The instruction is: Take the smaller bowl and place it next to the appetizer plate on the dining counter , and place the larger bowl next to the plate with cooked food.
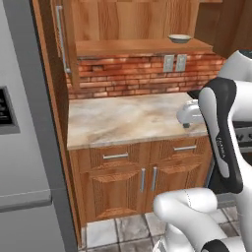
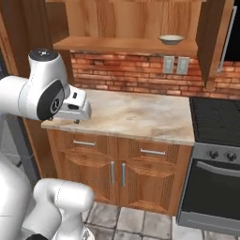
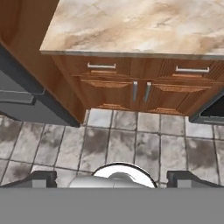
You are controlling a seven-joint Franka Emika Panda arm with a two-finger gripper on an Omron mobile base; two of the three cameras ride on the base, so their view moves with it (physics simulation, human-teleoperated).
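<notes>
The smaller bowl [image 1: 179,38] sits on the open wooden shelf [image 1: 138,47] above the brick backsplash [image 1: 128,74], toward its right end, well apart from the gripper [image 1: 189,114]. The right base view adds the stove [image 2: 216,122] right of the marbled table [image 2: 136,115] and the two outlets [image 2: 176,64] below the bowl; the left base view adds a grey fridge [image 1: 22,138]. The hand view looks down at cabinet doors [image 3: 140,92] and tiled floor [image 3: 109,144], jaws spread wide, holding nothing.
</notes>
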